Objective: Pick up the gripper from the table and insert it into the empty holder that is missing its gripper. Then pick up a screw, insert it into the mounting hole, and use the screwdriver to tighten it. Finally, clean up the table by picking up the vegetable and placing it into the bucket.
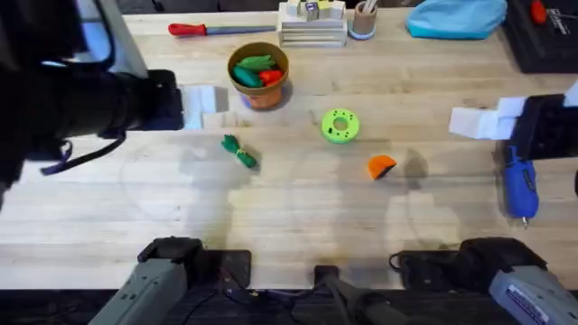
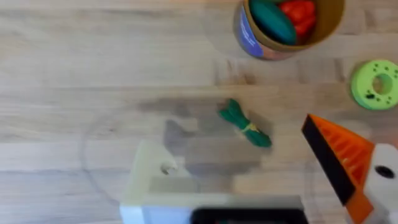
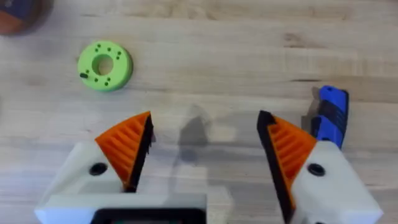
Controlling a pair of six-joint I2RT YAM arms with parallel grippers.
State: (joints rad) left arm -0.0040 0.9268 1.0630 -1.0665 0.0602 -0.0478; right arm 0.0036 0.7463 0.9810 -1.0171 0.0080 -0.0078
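Wooden table (image 1: 298,226) under me. Orange gripper (image 1: 381,166) right of centre in overhead frame, untouched. Green vegetable (image 1: 239,151) left of centre; bucket (image 1: 259,76) above it, already holding green and red toys. Holder (image 2: 146,180) on my left fingers lacks its orange tip. My right fingers (image 3: 283,149) spread wide, empty; left fingers open, empty.

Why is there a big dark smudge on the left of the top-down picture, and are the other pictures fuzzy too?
Overhead: the left arm looms dark and blurred near the camera. Left wrist: soft throughout, shadow beside the vegetable. Right wrist: sharper, a faint shadow between the right hand fingers.
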